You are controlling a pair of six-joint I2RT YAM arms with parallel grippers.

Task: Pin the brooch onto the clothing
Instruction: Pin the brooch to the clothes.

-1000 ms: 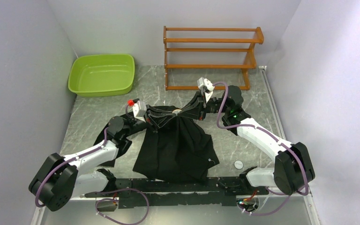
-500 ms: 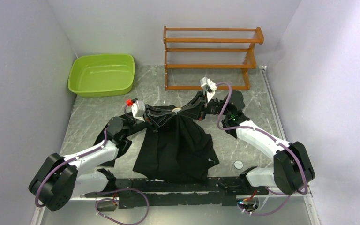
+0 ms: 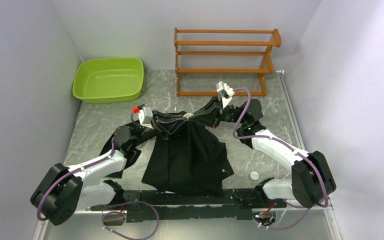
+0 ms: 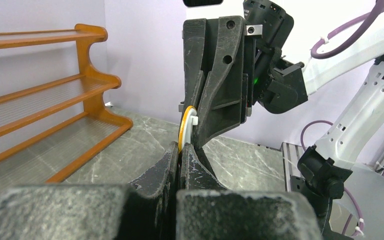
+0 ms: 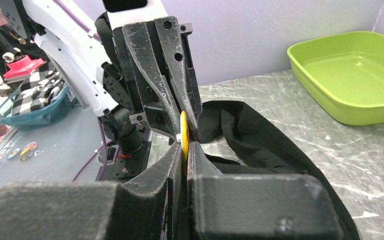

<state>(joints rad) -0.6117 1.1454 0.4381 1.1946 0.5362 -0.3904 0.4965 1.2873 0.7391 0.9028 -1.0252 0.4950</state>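
The brooch (image 4: 185, 126) shows edge-on as a thin orange disc with a white rim, also in the right wrist view (image 5: 183, 134) and as a pale spot from above (image 3: 186, 117). My left gripper (image 4: 180, 149) is shut on its lower edge; from above it (image 3: 181, 119) comes in from the left. My right gripper (image 5: 182, 149) is shut on the same disc from the opposite side (image 3: 193, 118). The two grippers meet tip to tip above the table. The clothing, a black shirt (image 3: 190, 160), hangs bunched from that meeting point down to the near edge; part of it shows in the right wrist view (image 5: 265, 145).
A green basin (image 3: 109, 79) sits at the back left. A wooden rack (image 3: 225, 60) stands at the back centre. A small white round piece (image 3: 254, 175) lies on the marble table (image 3: 95, 125) near the right arm's base.
The right wrist has turned slightly. The joined grippers with the brooch and shirt top have risen a little. Both stay shut.
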